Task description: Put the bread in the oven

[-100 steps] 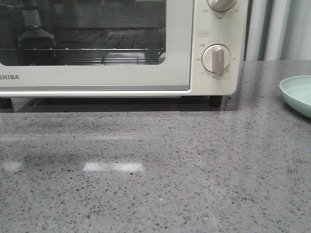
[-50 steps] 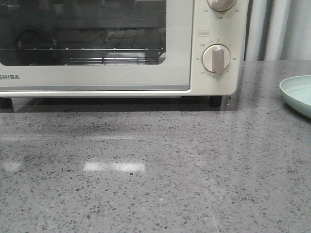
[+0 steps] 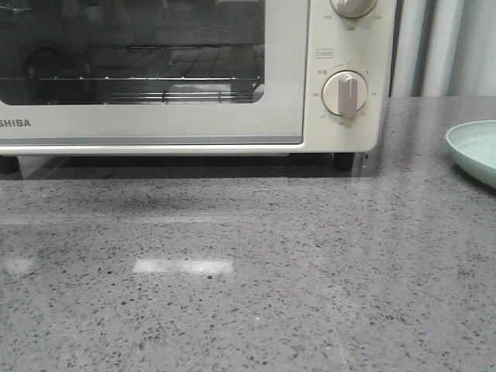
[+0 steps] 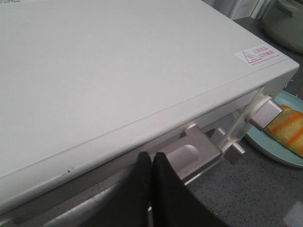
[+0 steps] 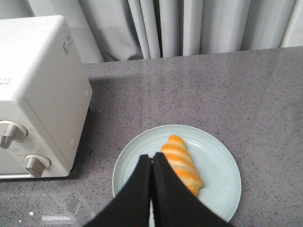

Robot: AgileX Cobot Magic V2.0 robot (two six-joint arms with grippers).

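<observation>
The bread [image 5: 182, 163], golden-orange with pale stripes, lies on a pale green plate [image 5: 218, 156] to the right of the oven [image 5: 38, 94]. My right gripper [image 5: 151, 157] hangs shut above the plate's left half, just beside the bread and holding nothing. The oven [image 3: 341, 46] stands with its glass door [image 3: 155, 124] closed and the wire rack showing behind it. My left gripper [image 4: 151, 155] is shut and empty above the oven's front top edge, close to the silver door handle [image 4: 194, 153]. The bread [image 4: 289, 130] also shows past the handle's end. Neither gripper appears in the front view.
The plate's rim [image 3: 474, 151] pokes in at the right edge of the front view. Grey speckled countertop [image 3: 248, 271] stretches in front of the oven. Grey curtains [image 5: 189, 23] hang behind the counter. A pale pot [image 4: 286, 21] stands behind the oven's far corner.
A dark arm-like reflection at the left of the oven's glass earlier on has gone. The oven and plate have not moved.
</observation>
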